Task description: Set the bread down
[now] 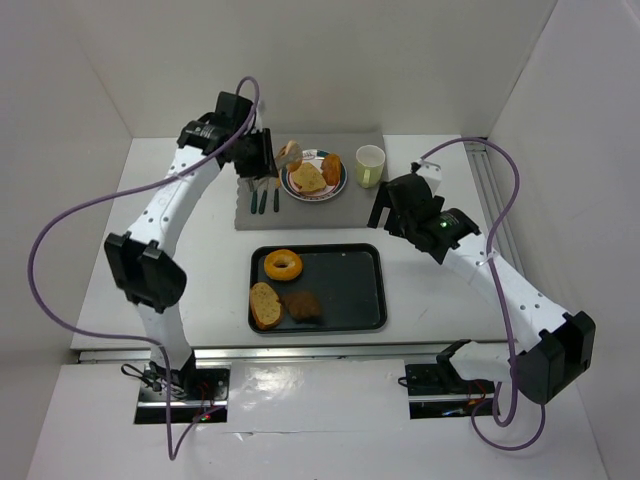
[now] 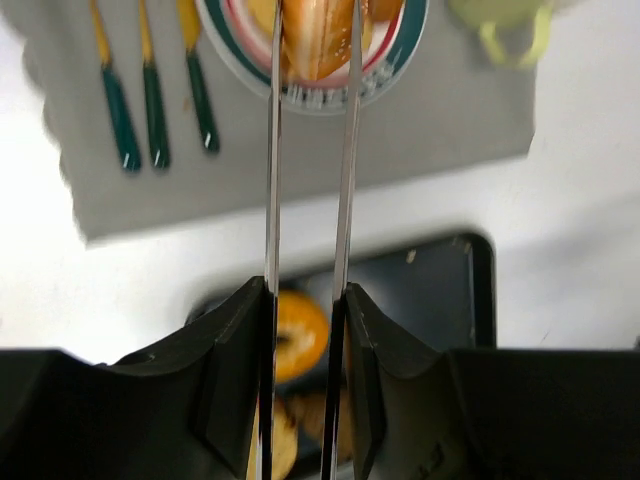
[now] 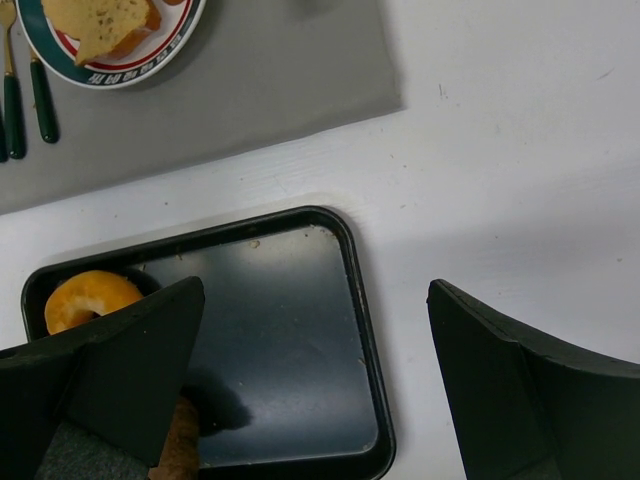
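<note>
Counter (image 1: 215, 290) – white, carries a grey mat (image 1: 350, 210) at the far side and a black tray (image 1: 345, 285) nearer the arm bases

Left arm stretched out over the mat; right arm pulled back, hanging near the tray's far right corner

Plate (image 2: 330, 95) – directly under the left end effector (image 1: 282, 157), already holding a slice and an orange roll. Three green-handled pieces of cutlery (image 2: 160, 110) lie on the mat to the left of the fingers, a pale cup (image 1: 370, 165) off to their right

Left end effector – thin fingers drawn close, pinching the bread (image 2: 316, 40) at their tips. Bread's long axis seems to run along the fingers; its far end is cut off in the wrist view. Whether it hangs clear of the plate or touches it, cannot tell

Right end effector (image 3: 316, 290) – fingers spread wide, nothing between them, well apart from the plate

Key relation: the target is straight below the left fingertips, so the bread needs only to go down and be let go. The overhead view puts it toward the plate's far-left edge – risk of tipping off the rim; a nudge inward looks wise

Left arm clearly the nearer; right arm has no part here

Placement nearly done, release not yet made
</note>
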Robot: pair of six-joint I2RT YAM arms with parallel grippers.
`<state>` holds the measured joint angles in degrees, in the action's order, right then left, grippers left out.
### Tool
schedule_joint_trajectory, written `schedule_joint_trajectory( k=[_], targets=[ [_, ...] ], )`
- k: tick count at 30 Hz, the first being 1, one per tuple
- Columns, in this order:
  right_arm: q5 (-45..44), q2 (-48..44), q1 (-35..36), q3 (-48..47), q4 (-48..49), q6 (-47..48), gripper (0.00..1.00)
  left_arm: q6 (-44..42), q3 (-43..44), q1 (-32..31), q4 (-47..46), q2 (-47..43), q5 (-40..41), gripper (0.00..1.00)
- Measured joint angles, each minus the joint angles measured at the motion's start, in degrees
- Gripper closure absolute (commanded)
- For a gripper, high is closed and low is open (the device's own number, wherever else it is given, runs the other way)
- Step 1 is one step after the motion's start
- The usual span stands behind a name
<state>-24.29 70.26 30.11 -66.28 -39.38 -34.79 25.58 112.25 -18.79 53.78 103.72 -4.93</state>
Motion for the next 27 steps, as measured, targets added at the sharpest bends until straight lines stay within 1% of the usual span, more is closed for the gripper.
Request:
schedule_joint_trajectory(
  k=[1, 4, 6, 8, 10, 11, 12, 14, 15, 18, 21, 22, 23, 27],
  targets=[
    [0.07, -0.02, 0.0, 0.11, -0.02, -0.02, 0.0, 0.35, 2.75, 0.68, -0.72, 2.69, -0.57, 0.91],
    [0.24, -0.02, 0.0, 0.28, -0.07, -0.07, 0.0, 1.84, 9.49, 1.92, -3.1, 10.64, -2.84, 0.91],
    [0.33, -0.07, -0.02, 0.28, -0.07, -0.09, 0.0, 2.56, 12.26, 2.23, -4.15, 14.95, -4.31, 0.89],
    [0.31, -0.07, -0.02, 0.28, -0.07, -0.26, 0.0, 3.39, 14.64, 2.25, -4.26, 18.75, -5.51, 0.85],
    [0.31, -0.07, -0.02, 0.28, -0.11, -0.31, 0.0, 4.31, 15.17, 2.23, -4.61, 20.92, -6.58, 0.8],
    [0.31, -0.07, 0.0, 0.28, -0.13, -0.31, 0.0, 4.63, 15.17, 2.23, -4.44, 21.64, -7.02, 0.74],
    [0.31, -0.07, 0.0, 0.28, -0.2, -0.31, 0.0, 4.85, 15.17, 2.23, -4.31, 22.08, -7.37, 0.69],
    [0.31, -0.07, 0.0, 0.28, -0.28, -0.33, 0.0, 4.94, 15.15, 2.23, -4.37, 22.6, -7.76, 0.57],
    [0.31, -0.07, 0.0, 0.28, -0.31, -0.31, 0.0, 5.01, 15.13, 2.21, -4.42, 22.69, -7.91, 0.53],
    [0.31, -0.07, 0.0, 0.28, -0.33, -0.33, 0.0, 5.11, 14.82, 2.19, -4.55, 22.69, -8.33, 0.47],
    [0.31, -0.07, 0.0, 0.28, -0.35, -0.31, 0.0, 5.07, 13.92, 2.19, -4.94, 22.69, -8.52, 0.38],
    [0.35, -0.07, -0.02, 0.28, -0.35, -0.33, 0.0, 4.98, 13.64, 2.19, -4.98, 22.69, -8.52, 0.38],
    [0.33, -0.07, 0.0, 0.28, -0.35, -0.33, 0.0, 4.83, 13.35, 2.19, -4.94, 22.69, -8.52, 0.36],
    [0.7, -0.07, 0.0, 0.28, -0.35, -0.33, 0.0, 4.61, 13.2, 2.19, -5.03, 22.69, -8.52, 0.36]
  ],
)
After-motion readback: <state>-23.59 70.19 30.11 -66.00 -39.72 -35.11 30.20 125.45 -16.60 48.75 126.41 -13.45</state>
